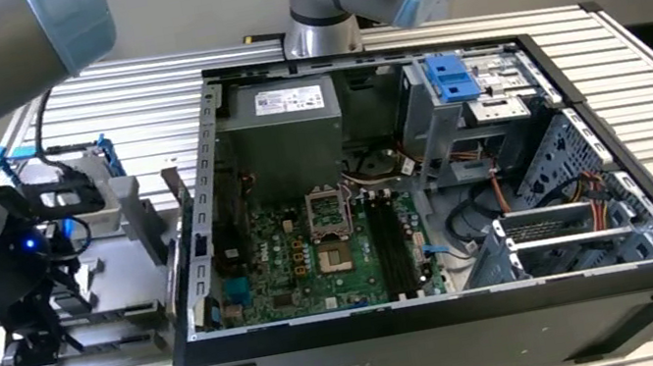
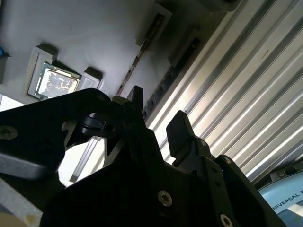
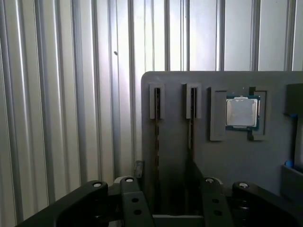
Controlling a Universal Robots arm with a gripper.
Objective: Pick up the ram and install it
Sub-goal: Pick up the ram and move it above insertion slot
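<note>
Claw [image 3: 168,188] open and empty, over gray holder [image 3: 175,80] at the exterior view's left, ram [image 3: 157,137] on edge in holder slot near claw, second stick [image 3: 191,123] beside it, processor [image 3: 242,112] close by

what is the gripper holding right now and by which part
Nothing: the gripper is open and empty, near the memory sticks standing in the gray tray.

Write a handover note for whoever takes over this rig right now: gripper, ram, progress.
Gripper: open, empty, above the grey tray beside the computer case.
Ram: two ram sticks seem to stand on edge in the tray's holders, near a processor.
Done: nothing picked up.
Left: pick-up and install; the board's black memory slots look empty.
</note>
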